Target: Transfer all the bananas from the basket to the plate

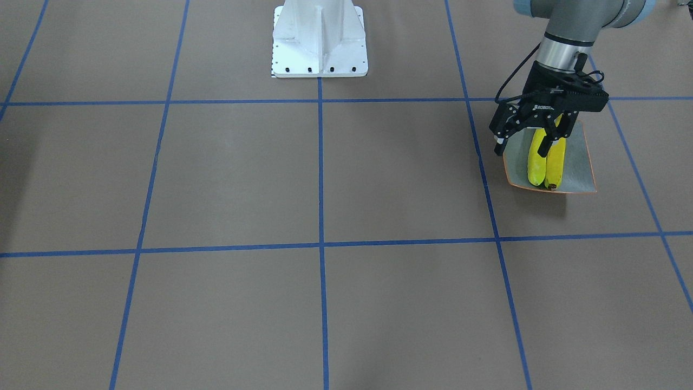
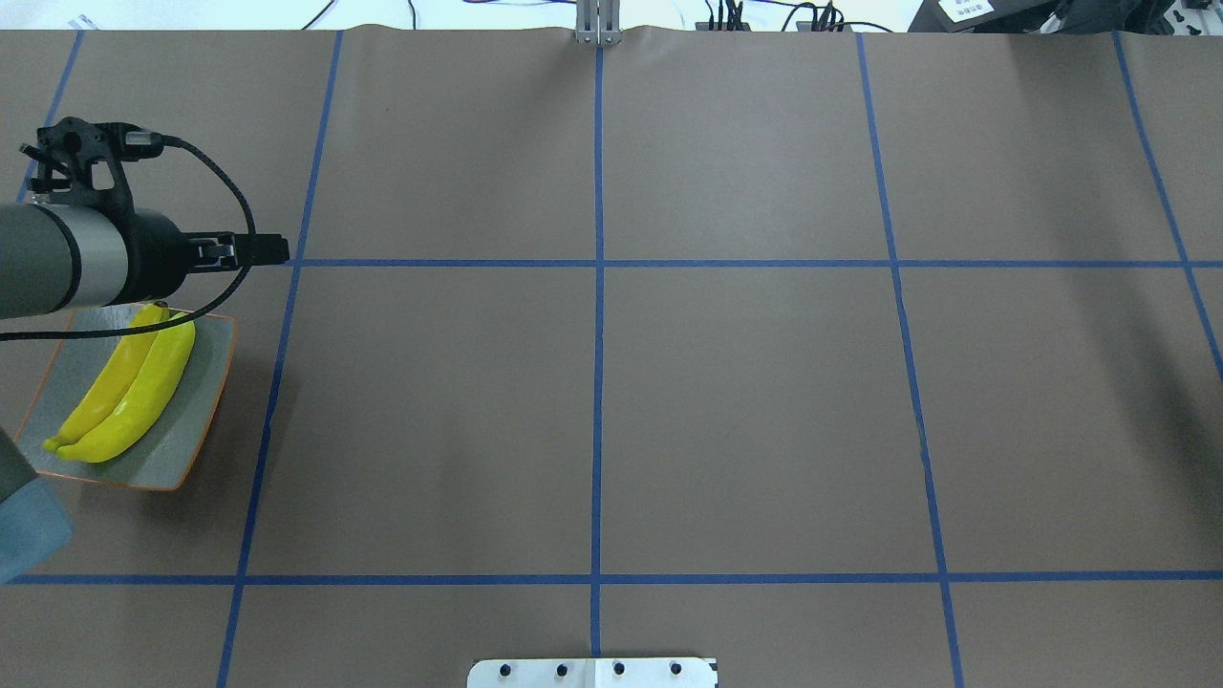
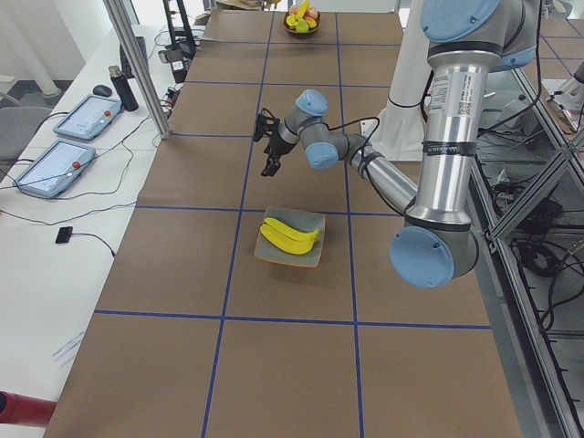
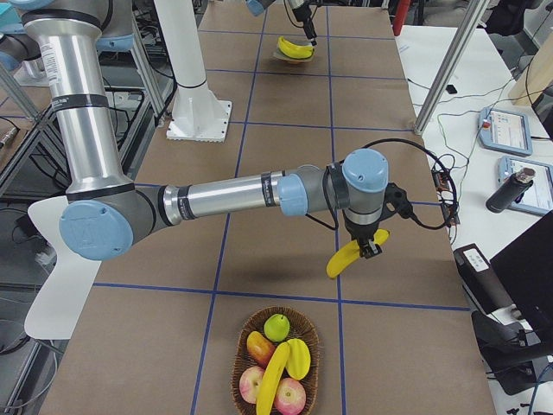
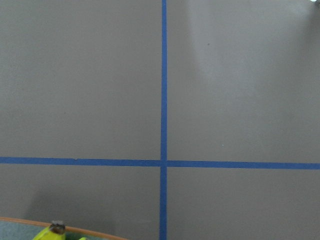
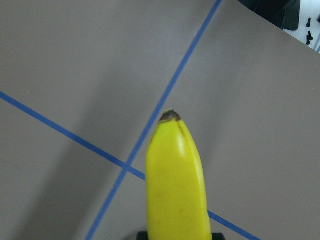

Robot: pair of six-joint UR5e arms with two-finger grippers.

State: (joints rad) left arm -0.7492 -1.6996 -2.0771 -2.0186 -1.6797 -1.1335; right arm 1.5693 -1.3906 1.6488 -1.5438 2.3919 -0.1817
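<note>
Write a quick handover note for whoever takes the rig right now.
Left gripper: open, empty, raised near the plate.
Right gripper: shut on a banana, above the table.
Done: two bananas lie on the plate.
Left to do: plate that banana, then the last banana in the basket.

Bright yellow bananas [image 2: 143, 392] with dark tips; grey-blue plate [image 2: 194, 420], thin orange rim; brown worktop [image 2: 745, 411], blue tape grid [image 2: 598, 263].
</note>
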